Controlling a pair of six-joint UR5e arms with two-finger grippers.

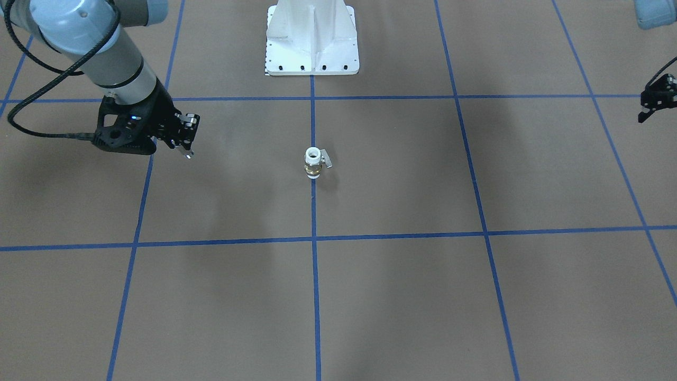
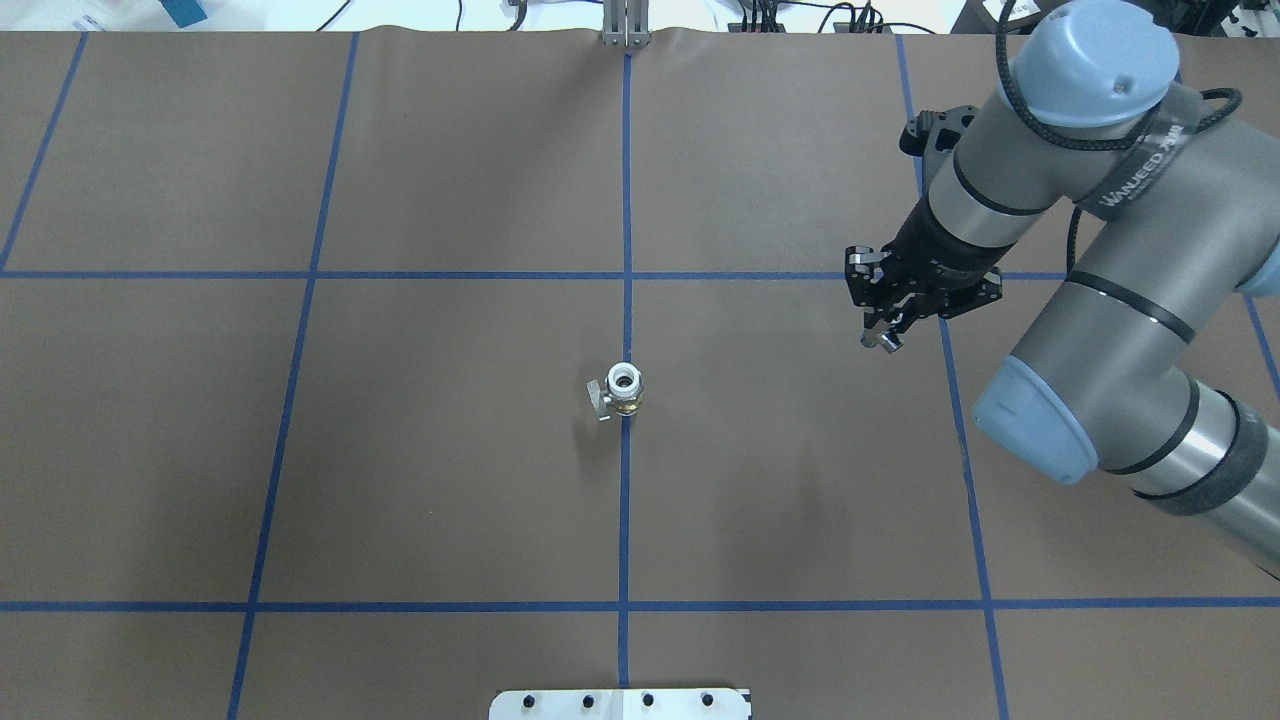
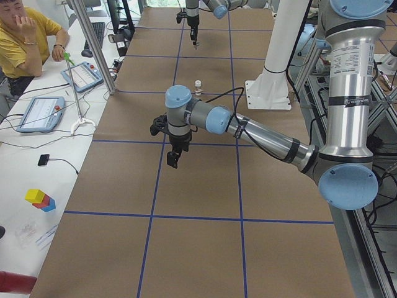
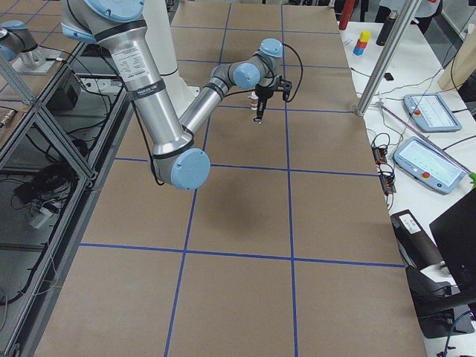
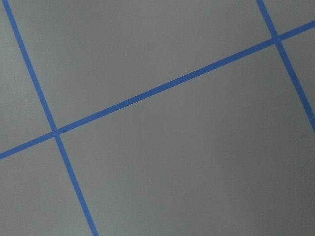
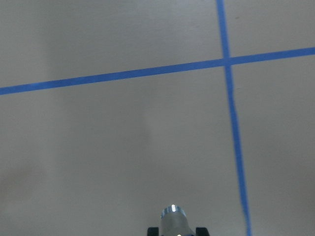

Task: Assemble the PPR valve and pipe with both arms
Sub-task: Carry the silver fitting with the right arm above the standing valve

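Observation:
The PPR valve point(image 1: 313, 163) stands upright on the table's centre line, white tube end up, with its lever to one side. It also shows in the overhead view point(image 2: 624, 390). My right gripper point(image 2: 882, 338) is shut on the small silver pipe point(image 2: 886, 341) and holds it above the table, well to the valve's right. The pipe's tip shows between the fingers in the right wrist view point(image 6: 173, 221). My left gripper point(image 1: 648, 108) hangs over the table far to the valve's other side. It looks open and empty, and no fingers show in its wrist view.
The white pedestal base point(image 1: 312, 42) stands behind the valve on the robot's side. Blue tape lines grid the brown table. An operator's bench with tablets point(image 3: 40, 112) runs along the far side.

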